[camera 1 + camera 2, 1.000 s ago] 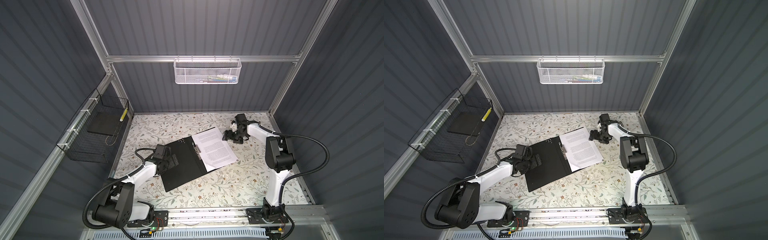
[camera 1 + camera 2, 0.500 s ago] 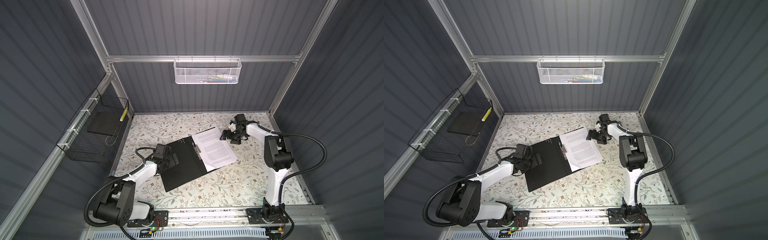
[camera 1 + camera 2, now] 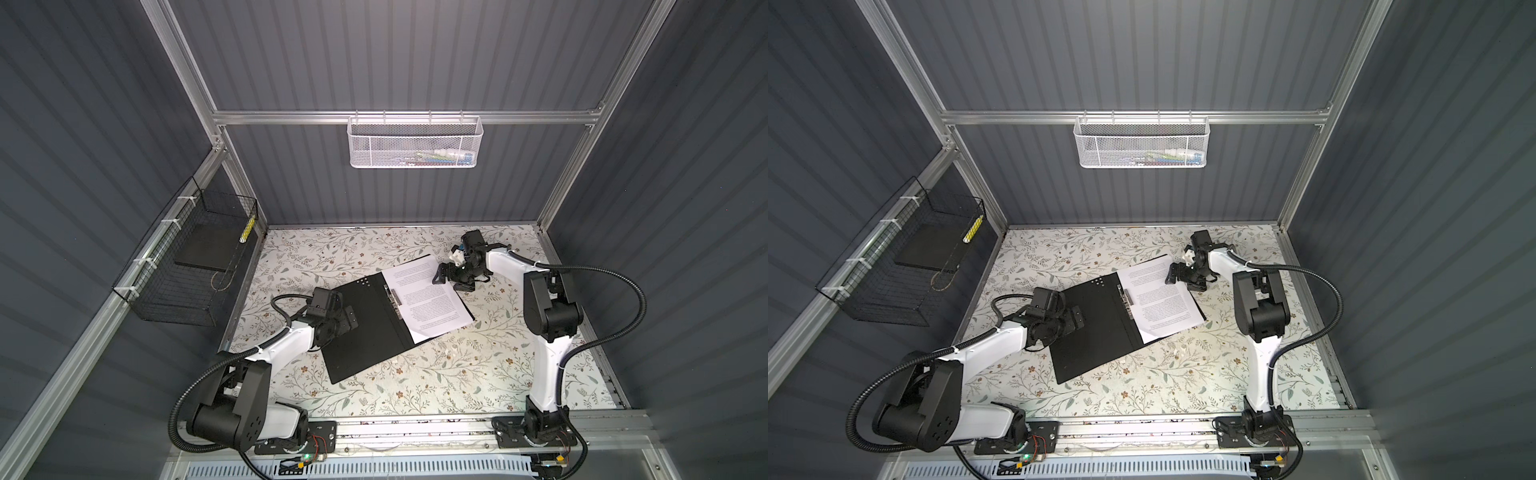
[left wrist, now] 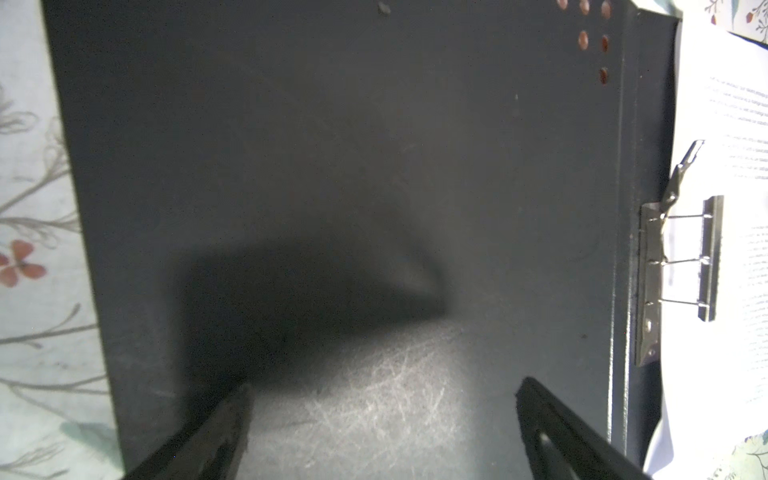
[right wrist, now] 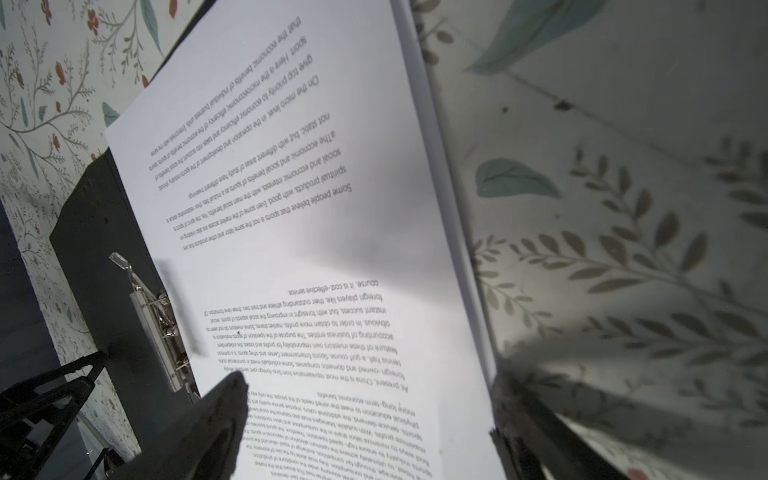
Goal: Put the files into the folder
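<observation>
Left gripper (image 4: 382, 415): jaws spread wide with nothing between them. Both fingers (image 4: 216, 428) hang low over the black inside cover of the folder (image 3: 365, 332); whether they press on it cannot be told.
Right gripper (image 5: 370, 419): jaws wide apart, gripping nothing. One finger (image 5: 216, 424) sits over the printed page, the other at the sheets' outer edge, above the table (image 5: 623, 208).
Files (image 3: 432, 303): white sheets lying on the folder's other half, between and ahead of the right fingers. They are slightly askew, with a corner overhanging the cover.
Folder: open flat on the table, black side up, under the left fingers.
Clip (image 4: 677, 266): metal, on the spine, off to one side of the left fingers. The sheets' edge reaches it.
</observation>
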Controlling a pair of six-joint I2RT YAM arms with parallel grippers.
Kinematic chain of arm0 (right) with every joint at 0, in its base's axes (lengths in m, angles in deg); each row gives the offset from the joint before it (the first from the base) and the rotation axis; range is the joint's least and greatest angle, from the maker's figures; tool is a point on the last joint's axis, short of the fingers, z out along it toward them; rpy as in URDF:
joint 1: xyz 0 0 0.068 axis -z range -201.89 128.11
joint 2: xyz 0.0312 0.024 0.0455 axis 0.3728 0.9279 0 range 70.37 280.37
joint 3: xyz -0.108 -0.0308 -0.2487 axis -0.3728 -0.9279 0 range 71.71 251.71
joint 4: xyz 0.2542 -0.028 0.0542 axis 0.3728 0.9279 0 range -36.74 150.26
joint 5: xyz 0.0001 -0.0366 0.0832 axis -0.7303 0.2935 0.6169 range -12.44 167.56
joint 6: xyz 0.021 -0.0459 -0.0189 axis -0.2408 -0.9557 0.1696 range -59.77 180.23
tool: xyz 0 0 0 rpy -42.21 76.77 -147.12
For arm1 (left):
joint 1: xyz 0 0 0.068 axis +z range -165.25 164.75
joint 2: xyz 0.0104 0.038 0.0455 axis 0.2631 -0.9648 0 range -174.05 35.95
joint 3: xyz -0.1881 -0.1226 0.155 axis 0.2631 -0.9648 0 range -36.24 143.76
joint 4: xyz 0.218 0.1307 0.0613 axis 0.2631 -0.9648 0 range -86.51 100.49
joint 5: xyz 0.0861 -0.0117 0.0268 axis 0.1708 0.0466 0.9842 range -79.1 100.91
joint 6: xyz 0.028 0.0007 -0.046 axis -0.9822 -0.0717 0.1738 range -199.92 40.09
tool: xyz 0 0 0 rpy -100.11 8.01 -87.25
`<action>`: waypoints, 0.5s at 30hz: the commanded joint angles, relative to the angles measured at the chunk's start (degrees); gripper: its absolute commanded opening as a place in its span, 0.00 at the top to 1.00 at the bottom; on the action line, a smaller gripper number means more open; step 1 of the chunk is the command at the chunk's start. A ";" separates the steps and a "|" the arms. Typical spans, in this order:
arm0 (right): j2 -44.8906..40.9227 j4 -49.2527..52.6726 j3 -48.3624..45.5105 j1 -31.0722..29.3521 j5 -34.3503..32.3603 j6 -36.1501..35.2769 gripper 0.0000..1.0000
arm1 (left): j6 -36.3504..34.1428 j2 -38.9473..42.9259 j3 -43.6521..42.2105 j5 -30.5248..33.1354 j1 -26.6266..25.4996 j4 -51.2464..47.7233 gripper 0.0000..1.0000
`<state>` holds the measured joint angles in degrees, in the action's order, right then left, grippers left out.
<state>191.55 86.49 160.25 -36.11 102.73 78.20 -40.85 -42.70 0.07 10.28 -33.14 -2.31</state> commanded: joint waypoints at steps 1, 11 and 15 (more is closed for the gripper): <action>-0.04 1.20 0.76 -0.87 1.20 -0.34 0.08 | -0.40 0.34 -0.19 -1.19 0.40 -2.59 0.00; -1.47 4.72 3.47 -0.90 -5.09 -2.24 0.07 | -0.47 1.92 -0.17 -0.52 0.40 -3.68 0.00; -4.06 6.18 3.32 -0.92 -11.37 -3.31 0.07 | -0.63 2.12 0.31 -0.48 0.40 -3.92 0.00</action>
<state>190.53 89.60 162.52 -36.90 96.39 76.56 -40.87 -41.59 0.07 10.28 -33.14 -4.04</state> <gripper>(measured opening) 0.927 0.997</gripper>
